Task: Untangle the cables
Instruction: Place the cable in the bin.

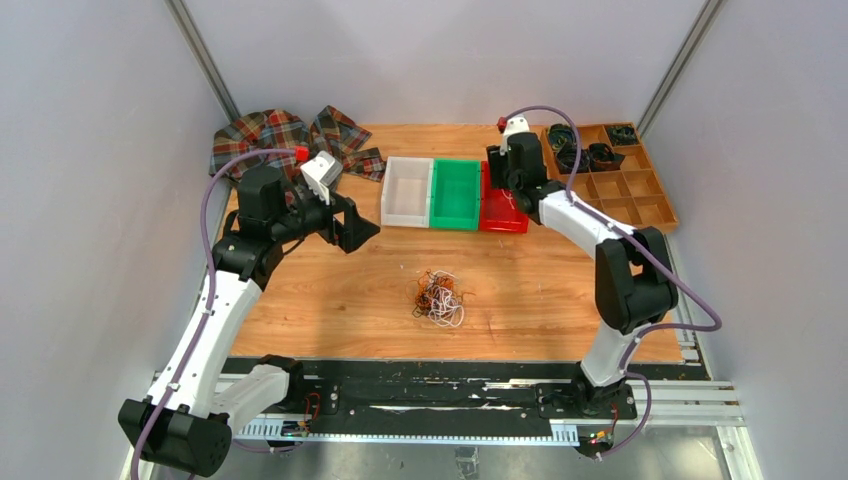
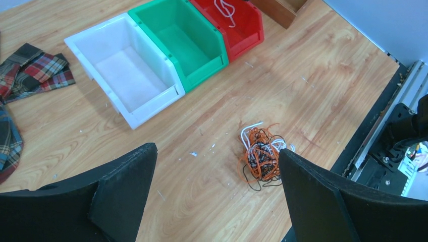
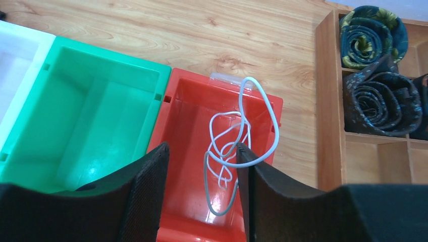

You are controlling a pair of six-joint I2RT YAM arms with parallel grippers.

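A tangle of thin orange, black and white cables (image 1: 438, 297) lies on the wooden table near its front middle; it also shows in the left wrist view (image 2: 262, 157). My left gripper (image 1: 352, 228) hangs open and empty well above the table, left of the tangle. My right gripper (image 3: 202, 151) is open above the red bin (image 3: 186, 166). A loose white cable (image 3: 229, 141) lies in that bin, one loop hanging over the right fingertip (image 3: 246, 156). The white cable also shows in the left wrist view (image 2: 225, 11).
A white bin (image 1: 407, 190), a green bin (image 1: 455, 194) and the red bin (image 1: 500, 212) stand in a row at the back middle. A wooden divider tray (image 1: 612, 175) with dark coiled rolls is at the back right. Plaid cloth (image 1: 285, 135) lies at the back left.
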